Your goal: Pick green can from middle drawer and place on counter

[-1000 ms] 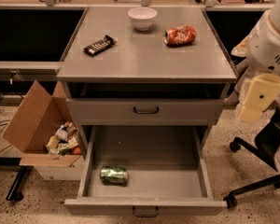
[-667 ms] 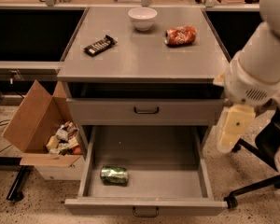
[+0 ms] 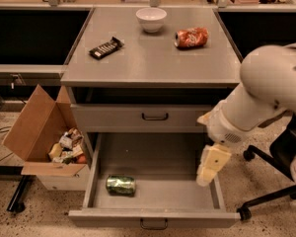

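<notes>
The green can [image 3: 121, 184] lies on its side on the floor of the open middle drawer [image 3: 163, 154], near the front left corner. My gripper [image 3: 210, 168], pale yellow on a thick white arm, hangs over the drawer's right side and points down. It is well to the right of the can and holds nothing. The grey counter [image 3: 153, 63] forms the cabinet top above the drawers.
On the counter stand a white bowl [image 3: 151, 19], an orange-red can [image 3: 191, 37] and a dark snack bar [image 3: 106, 48]. The shallower drawer with a black handle [image 3: 155, 116] is shut. A cardboard box of wrappers [image 3: 37, 127] sits at the left, an office chair [image 3: 281, 181] at the right.
My arm has swung left and down from beside the cabinet, and the gripper now hangs over the drawer's right side. The can has not moved.
</notes>
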### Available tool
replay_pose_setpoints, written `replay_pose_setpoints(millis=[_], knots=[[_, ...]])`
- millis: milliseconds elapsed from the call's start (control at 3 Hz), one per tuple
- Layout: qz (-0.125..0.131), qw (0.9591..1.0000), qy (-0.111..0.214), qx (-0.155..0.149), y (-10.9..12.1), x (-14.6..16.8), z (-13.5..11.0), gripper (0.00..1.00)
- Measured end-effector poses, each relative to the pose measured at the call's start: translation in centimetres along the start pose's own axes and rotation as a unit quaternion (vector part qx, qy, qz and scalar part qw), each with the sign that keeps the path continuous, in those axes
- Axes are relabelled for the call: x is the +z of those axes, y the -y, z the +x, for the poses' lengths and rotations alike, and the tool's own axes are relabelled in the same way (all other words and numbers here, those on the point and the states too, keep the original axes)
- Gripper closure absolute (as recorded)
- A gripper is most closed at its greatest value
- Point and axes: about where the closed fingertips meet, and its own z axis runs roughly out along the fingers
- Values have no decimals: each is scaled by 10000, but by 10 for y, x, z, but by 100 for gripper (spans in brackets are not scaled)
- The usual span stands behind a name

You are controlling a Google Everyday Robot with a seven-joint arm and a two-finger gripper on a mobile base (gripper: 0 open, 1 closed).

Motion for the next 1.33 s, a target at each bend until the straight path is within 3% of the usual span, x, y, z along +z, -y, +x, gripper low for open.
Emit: replay_pose_setpoints(millis=[333,667,1000,1333], knots=[[118,9997,211,30,7,9,-9,0],[118,9997,210,30,7,9,-9,0],[28,10000,-1,65,10,33,-1,0],[-85,9996,-259,-116,9,89,10,0]])
